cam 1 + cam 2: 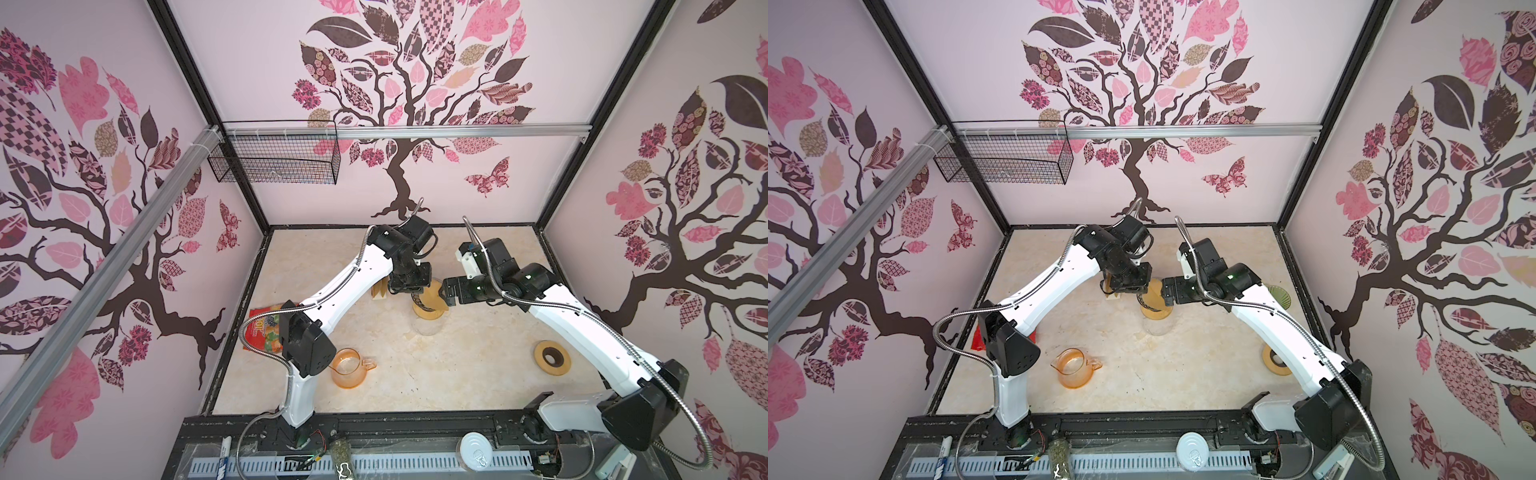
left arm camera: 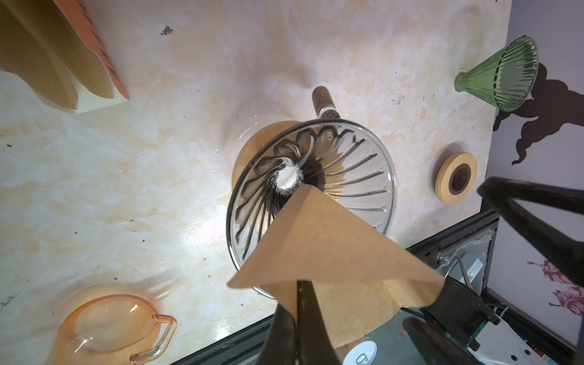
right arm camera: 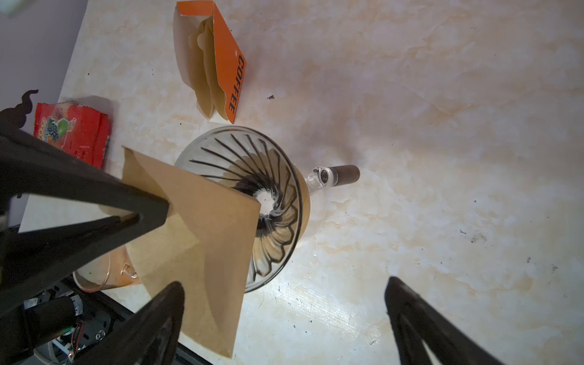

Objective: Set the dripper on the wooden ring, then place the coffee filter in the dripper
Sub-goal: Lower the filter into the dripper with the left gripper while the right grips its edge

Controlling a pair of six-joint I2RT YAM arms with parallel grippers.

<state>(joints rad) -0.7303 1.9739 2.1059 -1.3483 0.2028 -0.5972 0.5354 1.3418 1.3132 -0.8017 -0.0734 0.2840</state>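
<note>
Coffee filter (image 2: pixel 335 252), brown paper cone, pinched at upper edge by left gripper (image 2: pixel 298 286), jaws closed on it. Filter hangs tilted over glass dripper (image 2: pixel 357 177), tip aimed at centre hole; whether tip touches glass, cannot tell. Dripper sits on wooden collar (image 2: pixel 265 132) atop clear server (image 1: pixel 426 328), mid desk (image 1: pixel 415 374). Right gripper (image 3: pixel 285 282) spread wide, holding nothing, one finger just beside filter's edge. Orange COFFEE box (image 3: pixel 227 72) near dripper, apart.

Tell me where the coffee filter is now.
The coffee filter hangs mid-table in a top view, pinched by the left gripper, tip over the glass dripper, open right gripper alongside.
</note>
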